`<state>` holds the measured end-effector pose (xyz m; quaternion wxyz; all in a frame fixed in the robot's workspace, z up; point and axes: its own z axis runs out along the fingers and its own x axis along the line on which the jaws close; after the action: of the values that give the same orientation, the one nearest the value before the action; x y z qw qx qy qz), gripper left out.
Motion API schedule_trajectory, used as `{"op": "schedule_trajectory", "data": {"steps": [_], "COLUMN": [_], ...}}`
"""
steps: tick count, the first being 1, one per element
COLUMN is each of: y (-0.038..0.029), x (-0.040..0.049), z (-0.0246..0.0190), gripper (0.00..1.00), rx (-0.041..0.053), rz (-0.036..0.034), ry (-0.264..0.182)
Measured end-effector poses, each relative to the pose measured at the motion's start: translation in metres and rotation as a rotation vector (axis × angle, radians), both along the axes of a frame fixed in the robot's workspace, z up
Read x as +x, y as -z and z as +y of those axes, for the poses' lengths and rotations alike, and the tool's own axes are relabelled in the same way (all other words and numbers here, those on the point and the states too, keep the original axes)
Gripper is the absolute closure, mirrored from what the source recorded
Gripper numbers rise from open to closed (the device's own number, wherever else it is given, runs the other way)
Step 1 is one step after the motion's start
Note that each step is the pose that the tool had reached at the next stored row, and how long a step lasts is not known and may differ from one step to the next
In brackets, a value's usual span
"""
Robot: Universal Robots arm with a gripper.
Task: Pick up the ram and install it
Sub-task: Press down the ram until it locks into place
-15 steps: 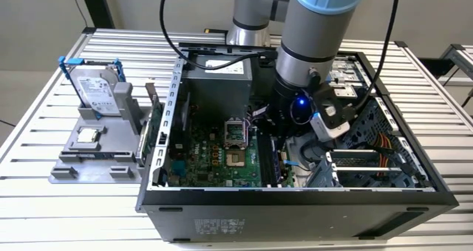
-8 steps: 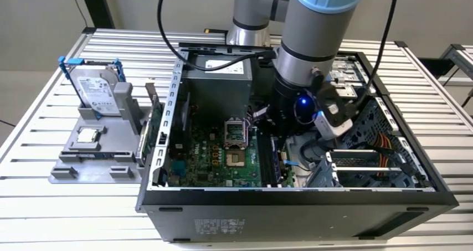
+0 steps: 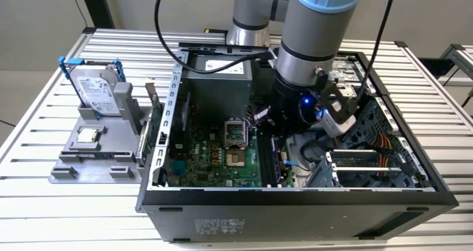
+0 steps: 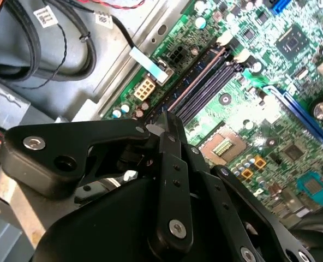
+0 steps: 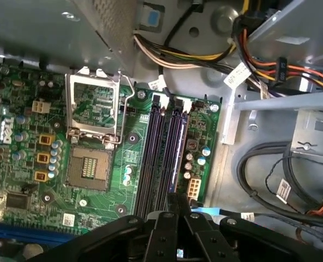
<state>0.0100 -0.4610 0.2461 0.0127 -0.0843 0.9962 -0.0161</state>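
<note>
The ram (image 5: pixel 174 155) shows edge-on as a thin strip running from my fingertips along one of the black memory slots (image 5: pixel 153 158) of the motherboard (image 5: pixel 205 117); in the second wrist view the ram (image 4: pixel 197 79) lies in line with the outermost slot. My gripper (image 5: pixel 172 204) is shut on the ram, low inside the open computer case (image 3: pixel 296 198). The same gripper (image 4: pixel 169 123) has its black fingers (image 4: pixel 175 164) pressed together over the slot's near half. In the exterior view the gripper (image 3: pixel 275 137) reaches down beside the slots. I cannot tell whether the ram is seated or just above the slot.
The open processor socket (image 5: pixel 90 169) lies beside the slots. Cable bundles (image 5: pixel 270 174) and a metal drive cage (image 3: pixel 369 168) crowd the other side. On the exterior view's left a grey stand (image 3: pixel 92 162) holds a hard drive with blue handles (image 3: pixel 96 93) and a square silver chip (image 3: pixel 88 134).
</note>
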Motion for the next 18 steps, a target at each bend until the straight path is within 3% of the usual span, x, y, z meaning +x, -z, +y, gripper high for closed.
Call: {"op": "schedule_trajectory", "data": {"steps": [7, 13, 18], "y": [0.0000, 0.0003, 0.0004], "x": [-0.0001, -0.0001, -0.0002], "z": [-0.0001, 0.0000, 0.0000], "gripper": [1.00, 1.00, 1.00], "rx": [0.0016, 0.0149, 0.0193], "rz": [0.0001, 0.0011, 0.0013], "ry": [-0.091, -0.156, -0.215]}}
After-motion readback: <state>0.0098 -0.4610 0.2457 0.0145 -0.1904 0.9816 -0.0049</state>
